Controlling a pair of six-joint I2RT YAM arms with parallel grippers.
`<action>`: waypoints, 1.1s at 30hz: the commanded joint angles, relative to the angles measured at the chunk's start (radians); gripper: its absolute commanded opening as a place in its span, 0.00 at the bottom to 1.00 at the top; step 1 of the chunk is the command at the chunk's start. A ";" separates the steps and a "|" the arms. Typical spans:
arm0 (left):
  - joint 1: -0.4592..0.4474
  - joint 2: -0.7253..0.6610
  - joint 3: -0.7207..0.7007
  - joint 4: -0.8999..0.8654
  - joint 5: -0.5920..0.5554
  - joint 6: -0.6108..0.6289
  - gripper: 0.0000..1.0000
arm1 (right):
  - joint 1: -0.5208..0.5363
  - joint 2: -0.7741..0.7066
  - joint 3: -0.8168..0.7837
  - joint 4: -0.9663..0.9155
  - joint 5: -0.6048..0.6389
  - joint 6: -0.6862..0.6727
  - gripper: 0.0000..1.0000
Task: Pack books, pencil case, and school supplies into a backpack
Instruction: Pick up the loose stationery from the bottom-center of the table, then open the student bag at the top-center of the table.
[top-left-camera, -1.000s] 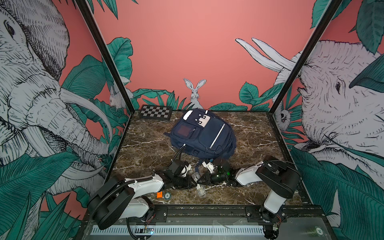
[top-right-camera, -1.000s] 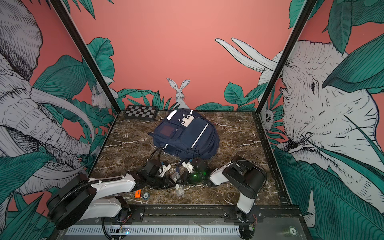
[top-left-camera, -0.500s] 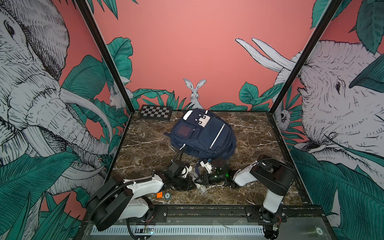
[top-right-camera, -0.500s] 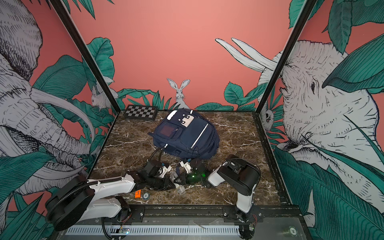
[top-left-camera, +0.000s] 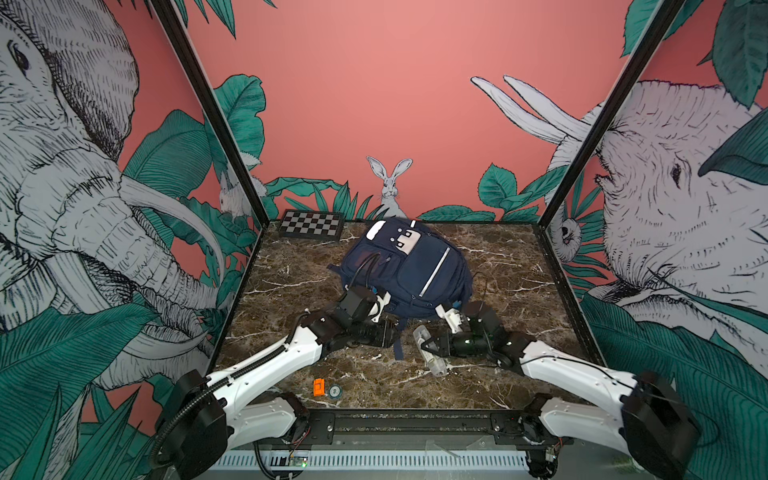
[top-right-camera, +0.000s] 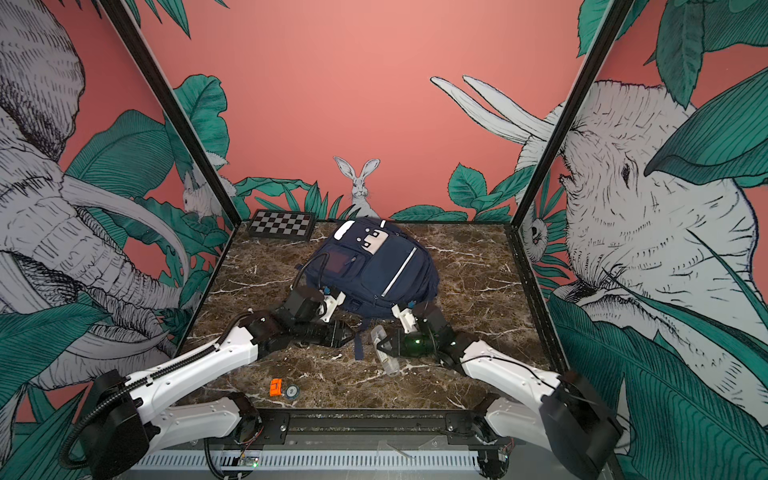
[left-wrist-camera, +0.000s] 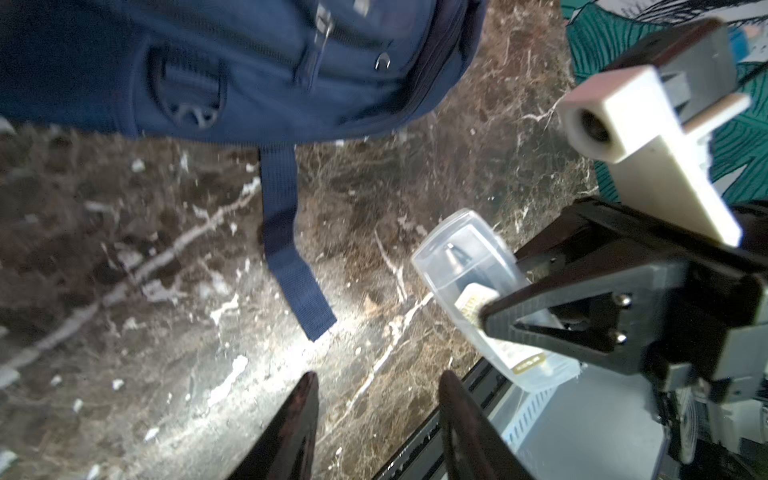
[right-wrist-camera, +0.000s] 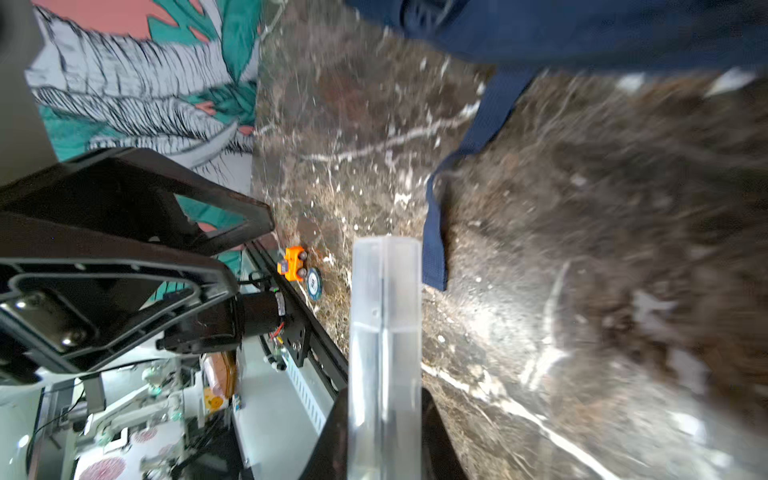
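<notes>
The left hand (left-wrist-camera: 376, 415) has just opened, empty, so the right hand (right-wrist-camera: 384, 436) alone grips the case (left-wrist-camera: 461, 257), bound for the backpack (top-left-camera: 411, 270).

Robot test booth inside a lab. Three flat panels box me in. The back wall (top-left-camera: 374, 83) is coral pink, and all three carry a printed jungle mural of elephants (top-left-camera: 62, 166), a rabbit (top-left-camera: 390, 183) and green leaves. Black frame posts (top-left-camera: 208, 108) join the panels. The desk (top-left-camera: 498, 266) is brown, marble-patterned board. A black-and-white chessboard (top-left-camera: 311, 225) lies at its far edge. My two white arms (top-left-camera: 266, 365) stand on a black rail (top-left-camera: 415, 424) along the near edge. Past the rail, my right wrist view shows a blurred room of cables and gear (right-wrist-camera: 137, 399).
</notes>
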 joint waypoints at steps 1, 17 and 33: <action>0.000 0.116 0.140 -0.121 -0.083 0.129 0.54 | -0.157 -0.098 0.049 -0.297 0.042 -0.110 0.00; -0.204 0.863 1.089 -0.462 -0.586 0.444 0.56 | -0.612 0.038 0.055 0.044 -0.108 0.055 0.00; -0.246 1.193 1.376 -0.517 -0.845 0.545 0.60 | -0.650 0.142 0.089 0.157 -0.132 0.093 0.00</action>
